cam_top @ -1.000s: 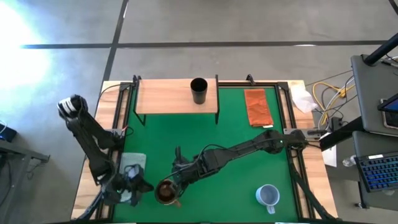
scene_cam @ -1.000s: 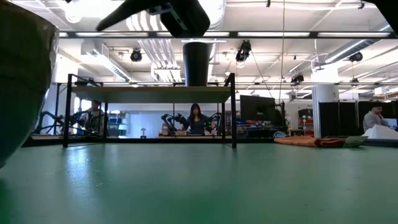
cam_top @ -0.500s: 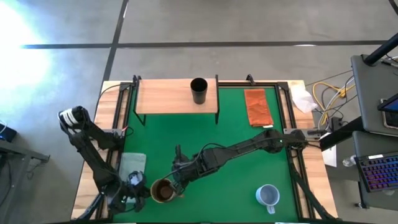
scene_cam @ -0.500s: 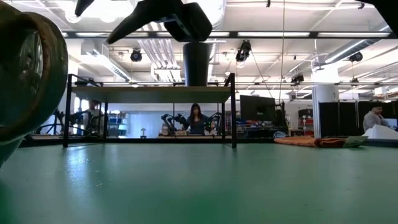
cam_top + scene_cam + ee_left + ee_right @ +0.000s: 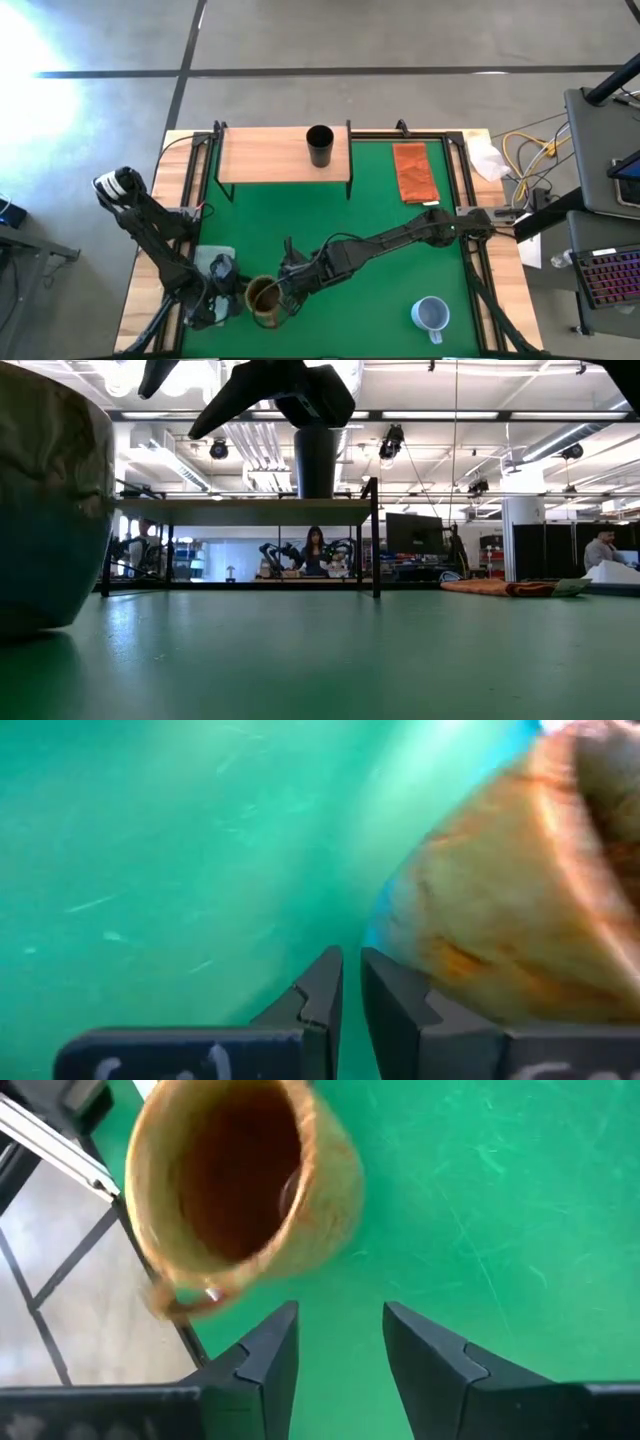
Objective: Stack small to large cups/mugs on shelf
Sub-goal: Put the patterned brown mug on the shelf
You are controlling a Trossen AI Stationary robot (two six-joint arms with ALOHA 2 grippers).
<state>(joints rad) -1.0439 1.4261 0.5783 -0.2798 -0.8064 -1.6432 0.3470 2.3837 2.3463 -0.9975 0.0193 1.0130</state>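
Note:
The brown-mustard mug (image 5: 262, 298) stands on the green mat near the table's front edge. It fills the left of the low view (image 5: 50, 510). My left gripper (image 5: 222, 292) is shut, its fingertips (image 5: 350, 985) low beside the mug's left wall. My right gripper (image 5: 287, 288) is open just right of the mug; its fingers (image 5: 340, 1335) stand short of the rim (image 5: 235, 1180). The small black cup (image 5: 320, 146) stands on the wooden shelf (image 5: 260, 155) at the back. The pale blue-grey mug (image 5: 431, 315) stands at the front right. My left gripper's shut fingers stand right at the mug's lower outer wall (image 5: 400, 945), coming slanted down from the table's left. I cannot tell whether the finger touches the wall. The mug's bottom rests on the mat.
An orange cloth (image 5: 414, 172) lies right of the shelf. A pale cloth (image 5: 210, 262) lies under my left arm at the mat's left edge. The table's front edge is close behind the mug. Cables and a keyboard lie off the table's right side.
The brown-mustard mug has slid a little toward the table's far and left edges. It tipped on the way, its mouth showing in the low view, and its wall faces that camera now. My left arm has swung in, bringing its gripper down beside the mug.

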